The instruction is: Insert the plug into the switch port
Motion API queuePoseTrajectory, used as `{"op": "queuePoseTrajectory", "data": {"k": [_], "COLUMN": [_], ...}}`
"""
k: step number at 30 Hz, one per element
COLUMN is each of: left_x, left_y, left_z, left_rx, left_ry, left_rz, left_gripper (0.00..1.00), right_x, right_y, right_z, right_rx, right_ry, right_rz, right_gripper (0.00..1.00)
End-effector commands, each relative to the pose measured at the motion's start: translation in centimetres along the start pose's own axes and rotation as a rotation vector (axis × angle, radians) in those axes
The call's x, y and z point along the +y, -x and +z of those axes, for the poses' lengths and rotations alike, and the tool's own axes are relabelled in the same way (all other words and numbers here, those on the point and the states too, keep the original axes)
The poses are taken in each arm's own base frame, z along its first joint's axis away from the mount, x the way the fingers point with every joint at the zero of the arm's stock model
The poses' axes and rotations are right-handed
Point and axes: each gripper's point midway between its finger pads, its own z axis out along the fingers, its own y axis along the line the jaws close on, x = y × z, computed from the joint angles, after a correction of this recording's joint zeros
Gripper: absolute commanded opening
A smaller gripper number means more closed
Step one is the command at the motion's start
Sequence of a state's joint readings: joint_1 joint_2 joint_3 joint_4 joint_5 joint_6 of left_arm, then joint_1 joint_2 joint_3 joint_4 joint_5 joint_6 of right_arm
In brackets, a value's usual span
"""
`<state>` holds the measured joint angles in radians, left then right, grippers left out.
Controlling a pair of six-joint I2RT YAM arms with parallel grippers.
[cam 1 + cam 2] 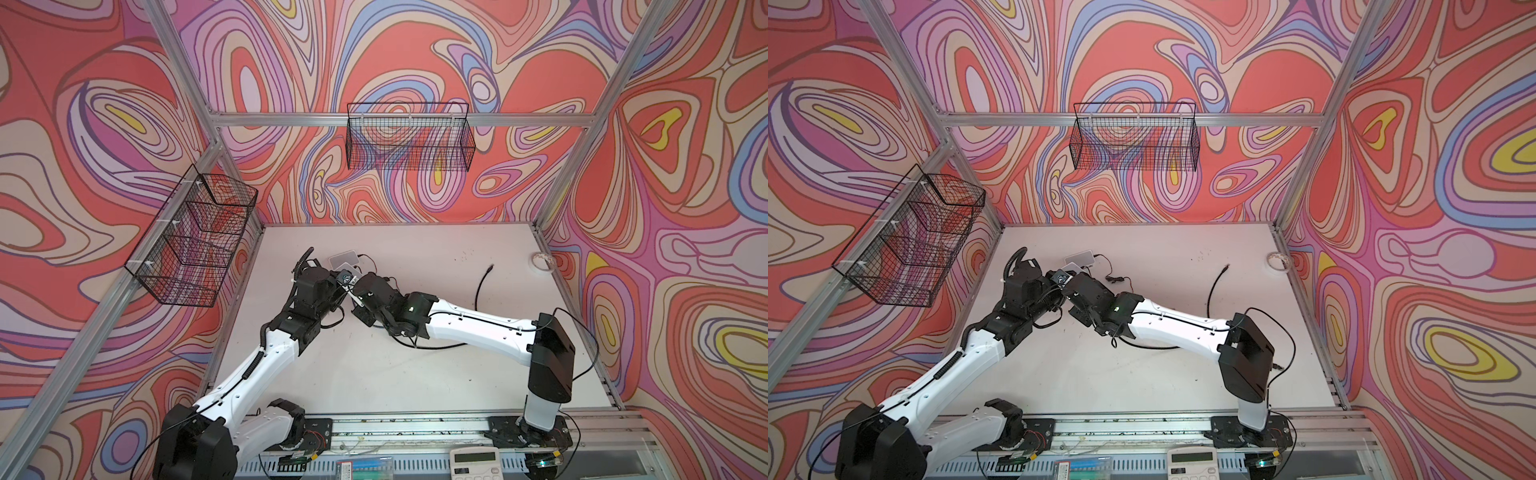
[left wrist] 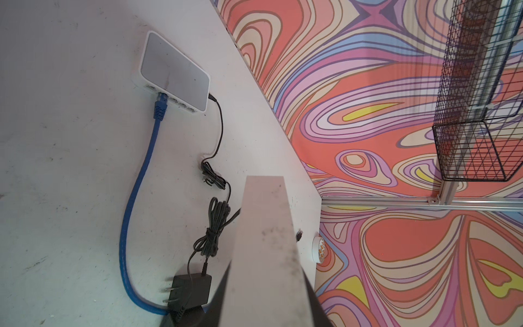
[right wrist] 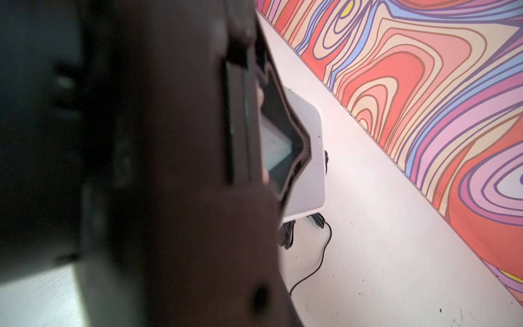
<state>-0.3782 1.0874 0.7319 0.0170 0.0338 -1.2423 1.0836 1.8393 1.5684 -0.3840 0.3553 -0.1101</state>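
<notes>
Blue plug (image 2: 160,106) seated in white switch (image 2: 172,76) port — left tool (image 2: 264,186) closed | right tool (image 1: 354,291) state unclear

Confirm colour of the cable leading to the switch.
Blue: the cable and its plug, at the white switch. Left wrist view shows it best.

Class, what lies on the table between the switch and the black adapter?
In the left wrist view, a partly bundled black cord and a blue cable run from switch toward adapter.
</notes>
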Motion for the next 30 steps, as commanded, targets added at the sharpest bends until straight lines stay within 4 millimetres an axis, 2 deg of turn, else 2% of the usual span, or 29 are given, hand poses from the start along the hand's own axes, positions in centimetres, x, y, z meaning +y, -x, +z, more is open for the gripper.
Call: {"op": "queuePoseTrajectory", "data": {"k": [1,14,17,21,30], "left_x": [0.5,-0.6,-0.6,-0.5,-0.7], "left_y": [-8.7,-9.9,-10.0,-10.5,-11.5], "left_z": [-1.5,-2.3,-2.6,-2.3,-1.6], "left_rx": [0.389,0.469,0.476,0.501,0.541], "left_ry": [-0.024,-0.097,-0.096,-0.094,-0.109], "left_rz": [-0.008,-0.047,-0.036,-0.029,-0.017], "left_gripper": [0.0,0.0,0.0,0.0,0.0], "right_x": [-0.9,-1.0,-0.7,1.1,1.8], "right_y": [14.2,15.4,16.2,17.3,18.8], "right_z": [-5.9,-6.7,-6.5,-6.2,-7.1], "right_rx": [-0.564,-0.691,-0.705,-0.706,-0.755], "right_ry": [0.058,0.05,0.07,0.167,0.225], "right_rz": [0.181,0.171,0.163,0.149,0.165], "right_gripper": [0.0,0.0,0.0,0.0,0.0]}}
